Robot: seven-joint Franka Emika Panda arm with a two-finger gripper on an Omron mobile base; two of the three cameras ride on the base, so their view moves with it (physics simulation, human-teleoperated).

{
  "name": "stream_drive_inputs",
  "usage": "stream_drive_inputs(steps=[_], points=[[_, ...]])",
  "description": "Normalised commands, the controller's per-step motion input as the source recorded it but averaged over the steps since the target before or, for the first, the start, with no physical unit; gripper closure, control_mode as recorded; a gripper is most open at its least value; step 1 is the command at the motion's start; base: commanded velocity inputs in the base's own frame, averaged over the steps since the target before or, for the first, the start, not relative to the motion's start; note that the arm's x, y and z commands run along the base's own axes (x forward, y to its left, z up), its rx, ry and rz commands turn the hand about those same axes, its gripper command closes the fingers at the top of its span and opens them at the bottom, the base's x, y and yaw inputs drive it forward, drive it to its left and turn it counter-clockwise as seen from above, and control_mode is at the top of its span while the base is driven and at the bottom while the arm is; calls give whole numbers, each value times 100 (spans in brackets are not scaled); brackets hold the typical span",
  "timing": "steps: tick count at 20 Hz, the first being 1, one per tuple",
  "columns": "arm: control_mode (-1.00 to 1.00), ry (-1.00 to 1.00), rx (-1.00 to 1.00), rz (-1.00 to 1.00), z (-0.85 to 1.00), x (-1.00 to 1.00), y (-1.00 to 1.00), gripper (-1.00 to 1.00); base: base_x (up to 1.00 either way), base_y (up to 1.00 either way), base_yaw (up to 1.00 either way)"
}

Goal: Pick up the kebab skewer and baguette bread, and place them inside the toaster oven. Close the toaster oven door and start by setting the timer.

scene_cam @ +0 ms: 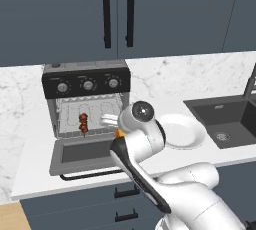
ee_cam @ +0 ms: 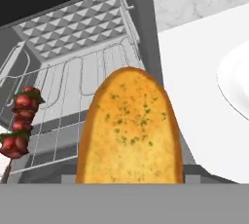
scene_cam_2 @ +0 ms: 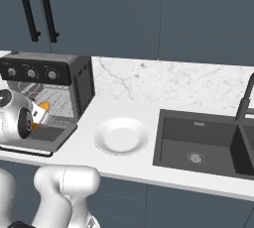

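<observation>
One white plate [scene_cam_2: 121,136] sits beside the toaster oven [scene_cam_2: 82,85].

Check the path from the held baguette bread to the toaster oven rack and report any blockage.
Nothing visible blocks it. The toaster oven door lies dropped open, and the wire rack is bare ahead of the baguette bread. The kebab skewer lies on the rack off to one side.

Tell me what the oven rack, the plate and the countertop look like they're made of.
Rack: thin pale parallel wires, apparently bare metal. Plate: plain smooth white with a soft sheen, probably glazed ceramic, though plastic can't be ruled out. Countertop: plain smooth white without veining, possibly stone or an imitation of it.
</observation>
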Motion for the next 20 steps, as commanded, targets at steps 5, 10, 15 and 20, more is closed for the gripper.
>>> stream_drive_inputs(steps=[5, 10, 15, 20], points=[[-100, 0, 4, 0, 37, 48, 49, 100, 0, 0, 0], [-100, 0, 1, 0, -4, 40, 20, 100, 0, 0, 0], [-100, -11, 0, -1, -36, 27, 5, 100, 0, 0, 0], [-100, -22, 0, 0, -32, 33, 2, 100, 0, 0, 0]])
